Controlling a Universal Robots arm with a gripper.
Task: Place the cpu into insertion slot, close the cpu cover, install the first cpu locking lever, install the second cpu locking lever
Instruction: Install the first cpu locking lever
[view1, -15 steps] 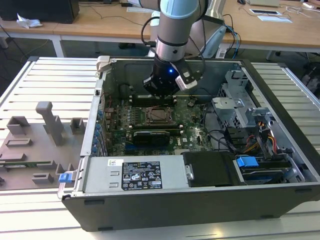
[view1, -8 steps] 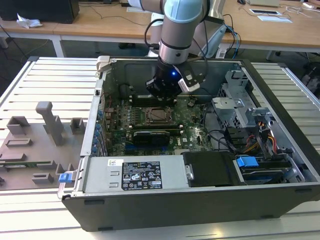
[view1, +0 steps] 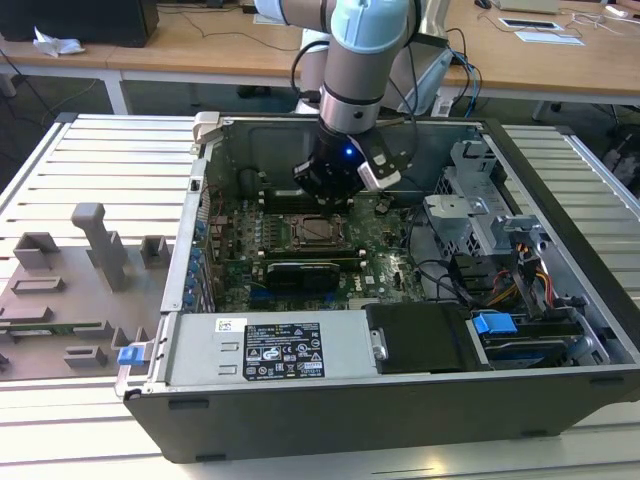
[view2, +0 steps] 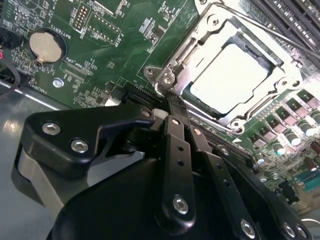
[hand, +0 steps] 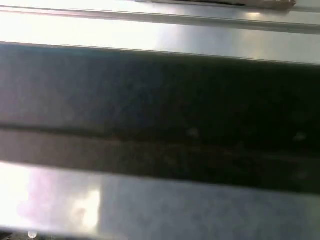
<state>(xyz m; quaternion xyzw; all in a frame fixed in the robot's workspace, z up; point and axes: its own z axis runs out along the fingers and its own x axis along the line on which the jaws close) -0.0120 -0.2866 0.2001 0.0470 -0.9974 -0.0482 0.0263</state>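
Just beyond the closed, empty gripper (view2: 172, 107) lies the cpu (view2: 229, 75), under the cpu cover (view2: 220, 30)

Wooden desks (view1: 200, 45) behind; slatted grey metal table (view1: 100, 160); dark floor.

A robotics lab or electronics workshop is showing here: an open computer case (view1: 420, 400) is lying on a slatted metal workbench (view1: 110, 160), grey fixture blocks (view1: 95, 245) are standing at the exterior view's left, and wooden desks (view1: 200, 45) are lining the far side.
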